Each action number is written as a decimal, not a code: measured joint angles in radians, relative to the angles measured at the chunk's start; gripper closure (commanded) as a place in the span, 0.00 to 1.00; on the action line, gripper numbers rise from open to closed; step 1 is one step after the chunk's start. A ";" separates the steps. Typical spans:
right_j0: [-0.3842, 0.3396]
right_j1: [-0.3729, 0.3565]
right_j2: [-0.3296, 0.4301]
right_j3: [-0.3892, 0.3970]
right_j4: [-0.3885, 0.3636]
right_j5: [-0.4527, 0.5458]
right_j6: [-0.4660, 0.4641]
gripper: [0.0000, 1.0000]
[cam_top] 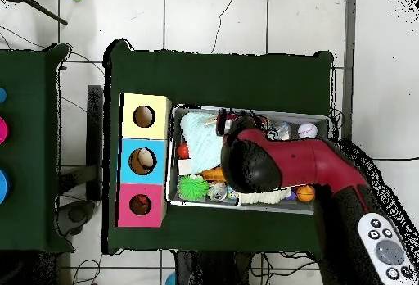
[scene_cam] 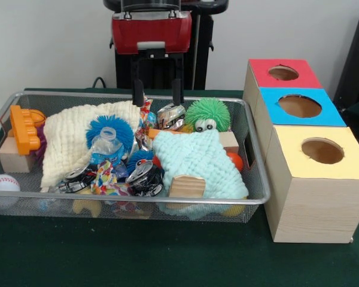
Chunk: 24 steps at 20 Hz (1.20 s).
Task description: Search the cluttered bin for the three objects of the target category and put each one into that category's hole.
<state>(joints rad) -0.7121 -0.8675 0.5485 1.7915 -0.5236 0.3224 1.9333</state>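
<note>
The silver wire-mesh bin is full of clutter. My gripper hangs open and empty over the bin's near side. To the right stands the red-faced box with its round hole. In the overhead view the hole lies left of the bin. There my red arm covers the middle of the bin. In the bin lie a cream cloth, a mint cloth, a green spiky ball and a water bottle.
The blue-faced box and the yellow-faced box stand in a row with the red one. Also in the bin are a blue spiky ball, crushed cans, a baseball, an orange toy, wooden blocks and an orange ball.
</note>
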 measured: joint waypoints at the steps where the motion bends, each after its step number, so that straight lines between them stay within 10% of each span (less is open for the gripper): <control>1: -0.013 0.008 0.012 -0.009 -0.006 0.004 0.000 0.00; 12: -0.159 0.094 0.085 -0.045 -0.143 0.009 -0.042 0.00; 24: -0.155 0.147 0.085 -0.046 -0.273 0.009 -0.042 0.00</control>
<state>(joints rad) -0.8673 -0.7200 0.6339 1.7458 -0.7966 0.3313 1.8912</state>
